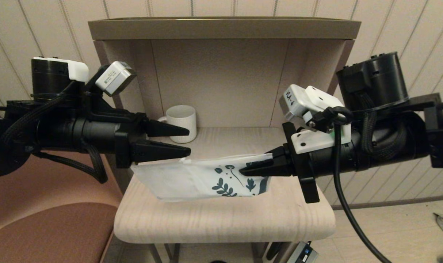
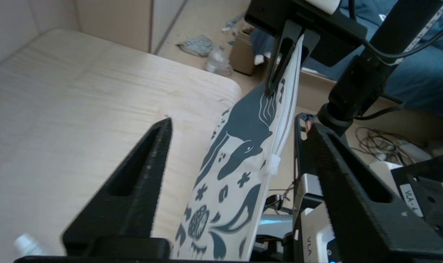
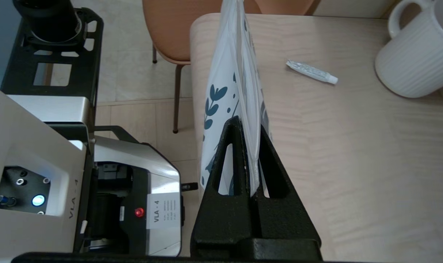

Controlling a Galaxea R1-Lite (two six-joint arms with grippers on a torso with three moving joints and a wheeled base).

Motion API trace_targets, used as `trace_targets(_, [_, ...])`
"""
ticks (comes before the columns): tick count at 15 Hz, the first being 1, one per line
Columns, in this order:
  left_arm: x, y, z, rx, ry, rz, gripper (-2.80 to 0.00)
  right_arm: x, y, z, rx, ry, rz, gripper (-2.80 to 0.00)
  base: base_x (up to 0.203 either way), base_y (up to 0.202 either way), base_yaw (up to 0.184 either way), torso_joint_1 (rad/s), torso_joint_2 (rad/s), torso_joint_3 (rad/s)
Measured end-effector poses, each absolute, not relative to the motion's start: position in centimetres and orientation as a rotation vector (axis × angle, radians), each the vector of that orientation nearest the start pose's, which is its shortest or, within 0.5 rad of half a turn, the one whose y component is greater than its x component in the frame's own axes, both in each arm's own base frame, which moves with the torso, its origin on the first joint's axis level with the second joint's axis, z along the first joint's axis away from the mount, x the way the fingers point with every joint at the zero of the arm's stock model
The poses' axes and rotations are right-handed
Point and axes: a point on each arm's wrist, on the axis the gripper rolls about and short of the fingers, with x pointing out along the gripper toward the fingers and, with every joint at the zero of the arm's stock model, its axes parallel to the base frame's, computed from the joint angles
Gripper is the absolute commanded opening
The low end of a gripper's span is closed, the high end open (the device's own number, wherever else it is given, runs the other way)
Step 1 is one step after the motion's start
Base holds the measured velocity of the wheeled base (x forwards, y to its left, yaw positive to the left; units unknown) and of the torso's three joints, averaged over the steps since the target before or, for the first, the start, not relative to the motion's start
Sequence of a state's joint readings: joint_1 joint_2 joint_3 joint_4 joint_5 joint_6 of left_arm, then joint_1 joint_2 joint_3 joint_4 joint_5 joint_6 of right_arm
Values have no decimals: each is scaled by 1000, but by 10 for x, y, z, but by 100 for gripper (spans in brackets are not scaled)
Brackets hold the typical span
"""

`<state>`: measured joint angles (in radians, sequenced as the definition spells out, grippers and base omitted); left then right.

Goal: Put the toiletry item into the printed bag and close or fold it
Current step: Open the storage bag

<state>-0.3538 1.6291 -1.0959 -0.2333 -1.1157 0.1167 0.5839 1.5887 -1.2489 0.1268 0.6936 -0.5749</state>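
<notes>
While right gripper [image 3: 251,146] pinches the printed bag [image 1: 206,177] aloft | left gripper [image 1: 186,140] agape at bag's plain end | toiletry item [image 3: 312,71] flat on table [image 1: 225,219] between bag and mug [image 1: 181,122], long axis roughly across bag; left arm judged nearer.

"VLA-4" on robot base label [image 3: 164,213]

Left arm reaches in level from the left edge of the head view, left gripper [image 1: 187,140] mid-frame left, jaws spread apart, one finger above the other, nothing between the tips. Right arm comes in from the right edge, right gripper [image 1: 243,170] just right of center, fingers pressed together, pinching the printed bag [image 1: 192,179].
</notes>
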Motion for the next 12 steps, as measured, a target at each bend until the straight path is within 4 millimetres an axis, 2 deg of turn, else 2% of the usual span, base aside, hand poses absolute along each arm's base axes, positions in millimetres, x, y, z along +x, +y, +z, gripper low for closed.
trace_targets(7, [269,-123,235,-6,231,-1481,0,232,162,272,-448,110,1351,-280,0,0,0,0,0,0])
trace_targets(12, [268,-118,236,-4,225,-1472,0,234,159,273,-445,112,1337,-280,0,0,0,0,0,0])
